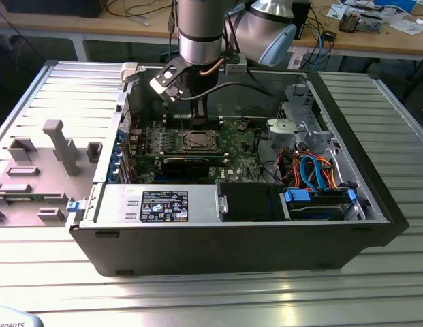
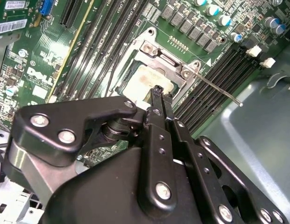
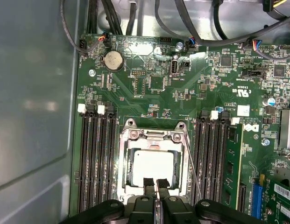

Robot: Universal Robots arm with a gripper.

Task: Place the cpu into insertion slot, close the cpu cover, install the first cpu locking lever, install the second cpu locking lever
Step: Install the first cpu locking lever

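The cpu lies flat in the insertion slot, its silver top showing through the window of the cpu cover. The cover is down over it. One thin wire locking lever runs along one side of the socket, and in the second wrist view a second lever, on the other side, sticks out unlatched over the memory slots. My gripper hangs just above the cpu's near edge with its fingers nearly closed. In the second wrist view the gripper tips sit over the cpu. The exterior view has the gripper over the socket.
Long black memory slots flank the socket on both sides. The green motherboard lies inside an open computer case. A drive cage and coloured cables are on the exterior view's right. A grey fixture plate lies outside on its left.
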